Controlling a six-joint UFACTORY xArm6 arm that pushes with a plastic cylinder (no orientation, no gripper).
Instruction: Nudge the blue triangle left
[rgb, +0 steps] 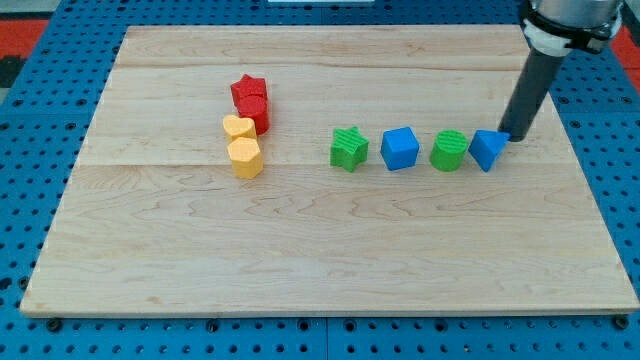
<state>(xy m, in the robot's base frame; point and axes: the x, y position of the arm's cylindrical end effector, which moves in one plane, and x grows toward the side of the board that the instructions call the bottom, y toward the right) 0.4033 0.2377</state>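
Wooden counter (320, 250) resting on a blue pegboard (30, 150). Dark rod (530, 90) slanting down from the 1 o'clock corner of the view, with my tip (512, 137) set down at the 3 o'clock side of the board. No end effector fitted, so nothing to open, close or grip; just the bare rod end.

Blue triangle (487, 150) lying at the 3 o'clock end of a row of four blocks, directly at 8 o'clock from my tip and touching it or very nearly so; exact contact hard to tell. Green cylinder (449, 151) just beside the triangle at its 9 o'clock, a narrow gap between them. Blue cube (400, 148) next along toward 9 o'clock, then green star (349, 149) closing the row, each apart from its neighbour.

Well apart, toward 10 o'clock from the board's middle, a tight cluster of four: red star (249, 90) at the 12 o'clock end, a second red block (254, 113) pressed against it at 6 o'clock, shape unclear. Yellow heart-like block (238, 128) touching that red one at its 7 o'clock, and yellow hexagon (245, 157) touching below at 6 o'clock.
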